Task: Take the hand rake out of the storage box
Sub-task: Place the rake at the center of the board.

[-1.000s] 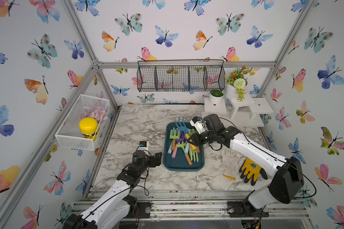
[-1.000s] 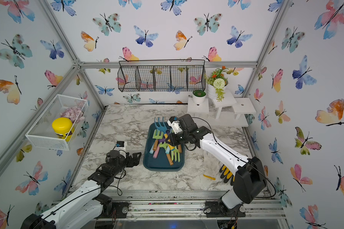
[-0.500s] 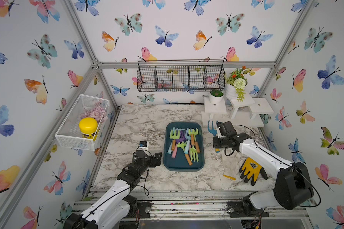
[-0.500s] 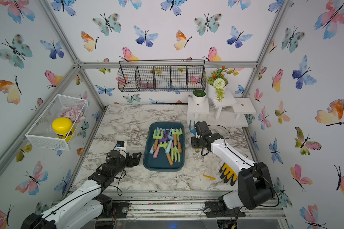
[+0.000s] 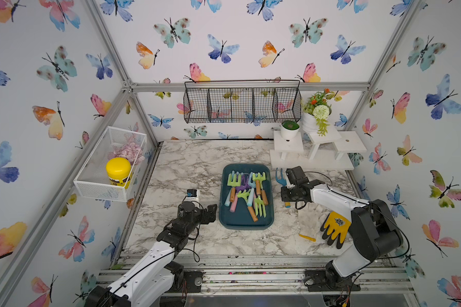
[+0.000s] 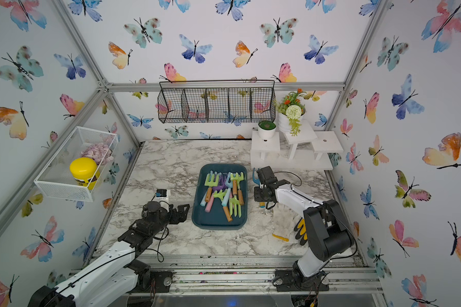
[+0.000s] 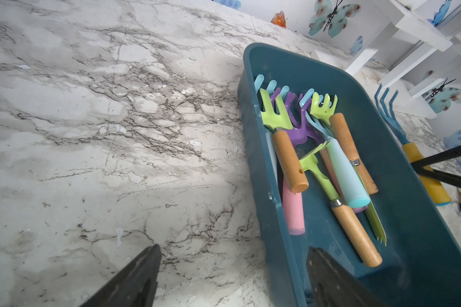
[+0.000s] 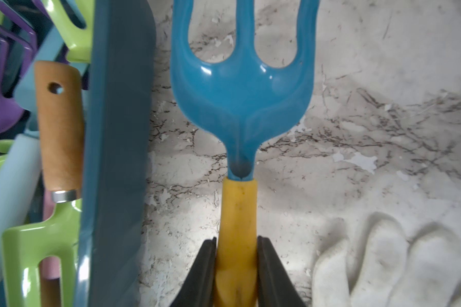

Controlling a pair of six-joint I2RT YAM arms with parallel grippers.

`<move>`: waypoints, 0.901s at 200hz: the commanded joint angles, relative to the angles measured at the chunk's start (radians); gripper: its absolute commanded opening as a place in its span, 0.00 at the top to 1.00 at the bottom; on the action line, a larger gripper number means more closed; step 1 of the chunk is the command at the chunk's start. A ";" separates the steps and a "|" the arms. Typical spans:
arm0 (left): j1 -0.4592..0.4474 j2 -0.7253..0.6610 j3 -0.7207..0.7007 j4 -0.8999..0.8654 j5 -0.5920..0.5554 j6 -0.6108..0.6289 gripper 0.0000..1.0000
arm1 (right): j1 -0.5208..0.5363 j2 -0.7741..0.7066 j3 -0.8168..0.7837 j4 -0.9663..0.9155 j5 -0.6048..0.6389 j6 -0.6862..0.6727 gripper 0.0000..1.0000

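Right wrist view: saw right gripper (image 8: pixel 237 245) clamped on the yellow handle of the hand rake (image 8: pixel 241 101), blue tines pointing ahead of the jaws; found storage box (image 8: pixel 117 133) just beside it, rake outside, over marble table (image 8: pixel 357 119); left wrist view: noted left gripper (image 7: pixel 232 249) spread wide, empty, at the storage box's rim.

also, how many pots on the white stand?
2. A small white pot with a green top on the stand's end step; a taller white pot holding flowers on its middle step. None look hidden.
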State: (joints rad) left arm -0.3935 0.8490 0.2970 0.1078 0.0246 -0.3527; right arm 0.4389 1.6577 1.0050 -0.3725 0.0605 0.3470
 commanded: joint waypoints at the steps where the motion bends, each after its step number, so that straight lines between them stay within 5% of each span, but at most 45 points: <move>1: 0.004 0.002 0.016 0.013 0.026 0.015 0.09 | -0.003 0.047 0.058 0.034 -0.005 -0.008 0.81; 108: 0.004 0.009 0.017 0.012 0.028 0.015 0.09 | -0.003 0.189 0.123 0.046 -0.017 -0.003 0.71; 180: 0.004 0.004 0.019 0.008 0.024 0.015 0.09 | -0.003 0.088 0.089 0.045 -0.009 -0.003 0.51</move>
State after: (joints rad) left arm -0.3935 0.8558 0.2970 0.1081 0.0246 -0.3511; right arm 0.4389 1.8172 1.1091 -0.3260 0.0517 0.3477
